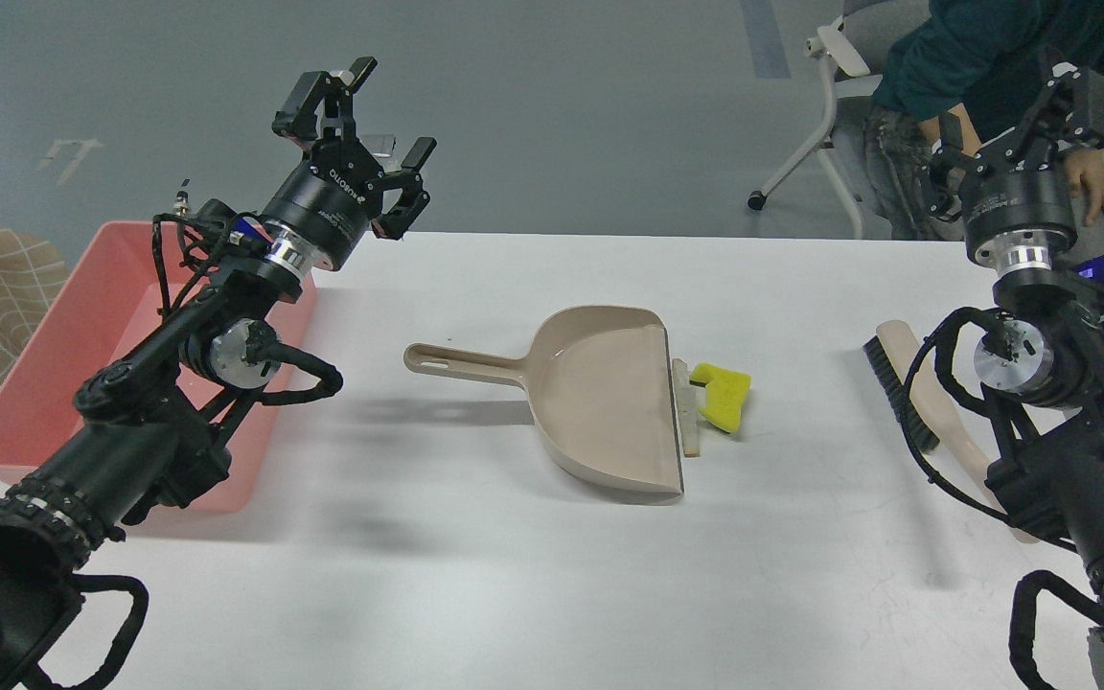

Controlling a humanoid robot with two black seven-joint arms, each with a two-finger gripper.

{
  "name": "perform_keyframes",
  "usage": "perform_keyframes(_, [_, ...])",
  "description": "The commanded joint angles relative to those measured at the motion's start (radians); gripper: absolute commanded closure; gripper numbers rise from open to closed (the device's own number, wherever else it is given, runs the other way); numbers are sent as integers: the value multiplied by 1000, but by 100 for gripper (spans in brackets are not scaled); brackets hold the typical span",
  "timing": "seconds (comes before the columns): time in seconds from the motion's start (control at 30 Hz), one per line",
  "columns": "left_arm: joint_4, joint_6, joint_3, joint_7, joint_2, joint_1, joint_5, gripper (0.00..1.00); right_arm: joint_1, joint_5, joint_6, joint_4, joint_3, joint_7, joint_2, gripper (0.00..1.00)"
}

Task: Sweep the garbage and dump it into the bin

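**One dustpan, two scraps, one brush, one bin**

Mid-table (533,594) lies one beige dustpan (600,402), its mouth facing right. Two scraps sit at its lip: a white slice (685,407) touching the edge, and a yellow chunk (723,395) just beside that. One brush (907,383) lies right. One pink bin (54,355) stands left. Farther back, our left gripper (360,144) hangs wide open, empty. Our right gripper (1055,105): also wide open, empty.
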Motion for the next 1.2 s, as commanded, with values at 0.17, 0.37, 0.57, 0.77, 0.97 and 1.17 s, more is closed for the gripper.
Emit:
perform_keyframes(0.17, [1, 0, 2, 3, -3, -1, -1, 2, -15, 0, 7, -2, 3, 1, 1, 0])
perform_keyframes(0.37, [1, 14, -11, -1, 7, -5, -5, 2, 2, 0, 9, -3, 2, 1, -10, 0])
perform_keyframes(0.57, [1, 43, -20, -3, 17, -17, -17, 2, 13, 0, 7, -5, 3, -4, -12, 0])
perform_keyframes(0.77, [4, 48, -25, 0, 46, -28, -17, 2, 25, 0, -7, -14, 2, -3, -13, 0])
perform_keyframes(0.97, [61, 48, -25, -5, 44, -53, -17, 2, 68, -2, -14, -26, -6, -4, -29, 0])
perform_keyframes(1.17, [159, 60, -22, 6, 32, -99, -16, 2, 70, 0, -45, -80, -6, -4, -29, 0])
